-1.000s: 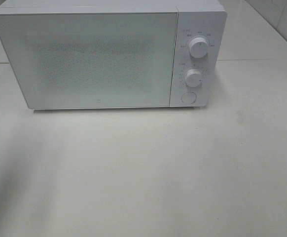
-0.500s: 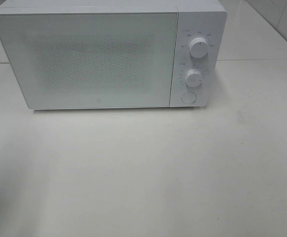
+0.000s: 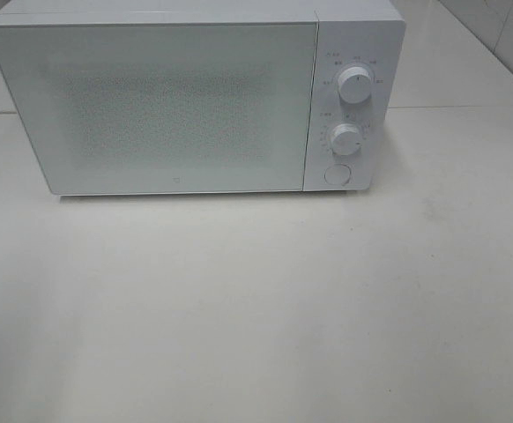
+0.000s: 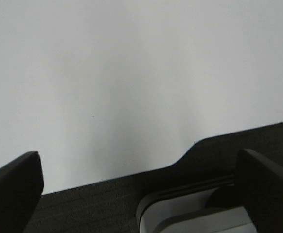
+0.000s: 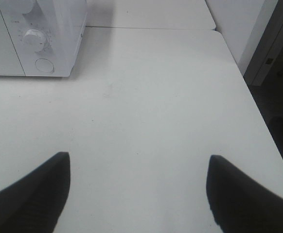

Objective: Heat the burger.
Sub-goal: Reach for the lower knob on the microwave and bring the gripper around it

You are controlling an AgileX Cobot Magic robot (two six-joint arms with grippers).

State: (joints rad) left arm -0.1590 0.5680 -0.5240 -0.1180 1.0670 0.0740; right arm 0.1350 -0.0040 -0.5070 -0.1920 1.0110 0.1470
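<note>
Squarely at 12 o'clock on the smooth, matte white table [image 3: 256, 308] stands one boxy white microwave [image 3: 168, 106], its flat door [image 3: 151, 110] shut and the window a fine speckled mesh. At 3 o'clock from the door runs a narrow control strip with two round, ridged knobs, the upper knob [image 3: 355, 85] and the lower knob [image 3: 346, 138], and at 6 o'clock under them one flat round button [image 3: 337, 174]. The burger shows in none of the views, so where it lies cannot be told. The left gripper [image 4: 139, 160] has two dark, matte, wedge-shaped fingers [image 4: 15, 184], spread wide and holding nothing, with a dark, textured surface in view between them and the white tabletop beyond. The right gripper [image 5: 139, 160] likewise has two dark, finely ribbed fingers [image 5: 39, 189], jaws wide apart and holding nothing, well apart from the microwave.
</note>
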